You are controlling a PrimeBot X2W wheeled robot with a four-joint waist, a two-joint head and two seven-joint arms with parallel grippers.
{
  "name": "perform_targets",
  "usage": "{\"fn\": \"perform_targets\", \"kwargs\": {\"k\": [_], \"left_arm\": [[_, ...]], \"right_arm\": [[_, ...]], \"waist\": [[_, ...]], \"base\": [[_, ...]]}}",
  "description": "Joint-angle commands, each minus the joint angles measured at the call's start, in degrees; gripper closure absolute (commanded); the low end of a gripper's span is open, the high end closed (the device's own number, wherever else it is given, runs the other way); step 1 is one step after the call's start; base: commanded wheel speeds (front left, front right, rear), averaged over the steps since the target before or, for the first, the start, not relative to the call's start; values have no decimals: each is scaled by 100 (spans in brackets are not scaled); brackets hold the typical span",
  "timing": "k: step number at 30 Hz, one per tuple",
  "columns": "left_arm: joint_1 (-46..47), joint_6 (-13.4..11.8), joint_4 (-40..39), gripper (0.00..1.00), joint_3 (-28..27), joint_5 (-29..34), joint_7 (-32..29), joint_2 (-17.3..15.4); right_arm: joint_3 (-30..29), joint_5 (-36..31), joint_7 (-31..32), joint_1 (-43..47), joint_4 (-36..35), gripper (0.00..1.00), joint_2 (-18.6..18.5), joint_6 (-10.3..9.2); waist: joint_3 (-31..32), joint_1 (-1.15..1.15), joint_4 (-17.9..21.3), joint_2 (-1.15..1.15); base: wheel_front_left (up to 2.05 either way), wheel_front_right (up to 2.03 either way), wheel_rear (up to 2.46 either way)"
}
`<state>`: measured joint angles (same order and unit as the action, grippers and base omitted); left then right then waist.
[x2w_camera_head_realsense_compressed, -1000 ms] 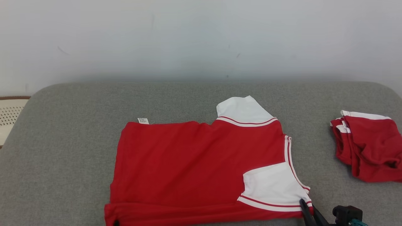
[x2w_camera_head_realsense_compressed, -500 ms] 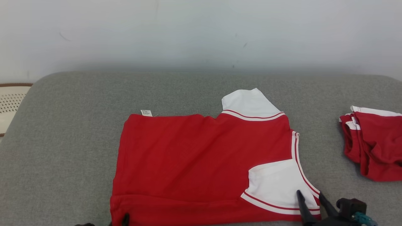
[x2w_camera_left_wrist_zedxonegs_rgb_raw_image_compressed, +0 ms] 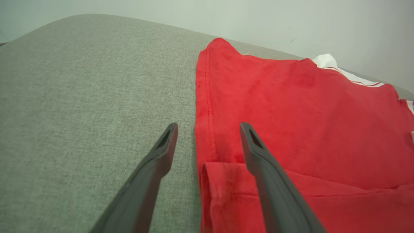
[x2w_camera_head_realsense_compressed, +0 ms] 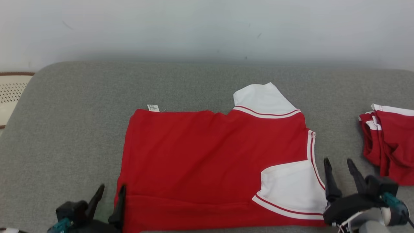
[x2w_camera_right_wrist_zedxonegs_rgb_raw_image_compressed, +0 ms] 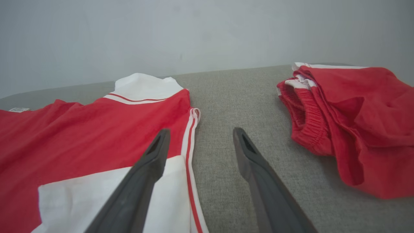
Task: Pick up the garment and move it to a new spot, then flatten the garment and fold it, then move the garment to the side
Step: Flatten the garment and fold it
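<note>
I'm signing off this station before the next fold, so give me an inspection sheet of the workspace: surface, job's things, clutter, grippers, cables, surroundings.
Surface: grey fabric-covered surface, rounded far corners.
Job's things: red shirt with white sleeves lies flat mid-surface, near edge folded over, near sleeve folded in; small white label at its far left corner.
Clutter: crumpled red shorts with white trim at the right, apart from the shirt.
Grippers: left gripper open, straddling the shirt's left hem; right gripper open at the shirt's right edge; neither holds anything.
Cables: thin pale wire by the right gripper's base.
Surroundings: pale wall behind; cream perforated object with brown rim at the left.
</note>
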<state>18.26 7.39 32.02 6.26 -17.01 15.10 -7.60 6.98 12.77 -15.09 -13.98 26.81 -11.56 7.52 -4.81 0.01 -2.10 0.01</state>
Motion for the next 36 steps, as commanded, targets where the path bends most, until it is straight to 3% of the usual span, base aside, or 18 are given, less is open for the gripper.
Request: {"fn": "perform_targets", "kwargs": {"k": [1,7,10,19,36], "left_arm": [[73,-9,-12,0,-24,80,2,-14],[704,4,12,0,-15,366,2,-46],[1106,8,153,0,321,396,2,-99],[2396,9,784,0,862,-36,2,-449],[4012,10,2556,0,1219,-383,-13,-618]], "right_arm": [[-3,-25,-5,-68,-14,0,22,-7],[-64,-288,-5,-691,28,0,55,-7],[-95,-351,-5,-1026,97,0,56,-7],[145,-409,-5,-1737,38,0,202,-7],[193,-216,-5,-1881,-219,0,264,-7]], "waist": [[-81,-1,-2,-1],[-452,-1,30,-1],[-676,-1,14,-1],[-1303,-1,125,-1],[-1813,-1,658,-1]], "base": [[0,0,0],[0,0,0],[0,0,0],[0,0,0],[0,0,0]]}}
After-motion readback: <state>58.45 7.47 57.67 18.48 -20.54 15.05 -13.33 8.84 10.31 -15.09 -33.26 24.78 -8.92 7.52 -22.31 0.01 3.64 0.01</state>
